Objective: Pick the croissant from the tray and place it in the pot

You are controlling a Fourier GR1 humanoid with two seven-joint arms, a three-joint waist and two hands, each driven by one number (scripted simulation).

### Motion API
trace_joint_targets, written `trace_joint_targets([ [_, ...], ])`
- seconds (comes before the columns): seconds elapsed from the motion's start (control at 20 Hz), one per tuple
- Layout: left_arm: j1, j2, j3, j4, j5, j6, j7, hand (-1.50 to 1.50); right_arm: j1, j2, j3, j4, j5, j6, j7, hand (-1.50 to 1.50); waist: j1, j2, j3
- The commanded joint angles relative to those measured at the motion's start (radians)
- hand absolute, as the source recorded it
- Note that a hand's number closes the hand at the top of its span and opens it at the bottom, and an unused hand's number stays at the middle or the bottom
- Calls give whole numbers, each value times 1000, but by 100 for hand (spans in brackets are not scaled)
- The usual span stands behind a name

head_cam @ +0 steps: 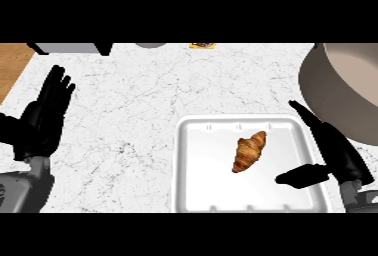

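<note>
A golden-brown croissant lies slanted near the middle of a white tray on the marble counter. The grey-brown pot stands at the right edge, partly cut off by the view. My right hand hovers over the tray's right rim, fingers straight and pointing up the view, thumb spread toward the croissant; it is open and a short way to the right of the croissant, not touching it. My left hand rests open at the left edge, fingers up.
A wooden surface borders the counter at the top left. A dark-and-grey object sits at the top left edge, and a small yellow-brown item lies at the top centre.
</note>
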Motion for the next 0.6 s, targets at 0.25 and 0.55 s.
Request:
trace_joint_targets([
  [0.25, 40, -52, 11, -30, -60, -2, -18, 0, -80, 180, 128, 13, 116, 95, 247, -150, -15, -1, 2],
  [0.55, -55, -57, 90, 63, -57, -58, 4, 0, -170, 279, 75, 150, 158, 150, 241, -150, -16, 1, 2],
])
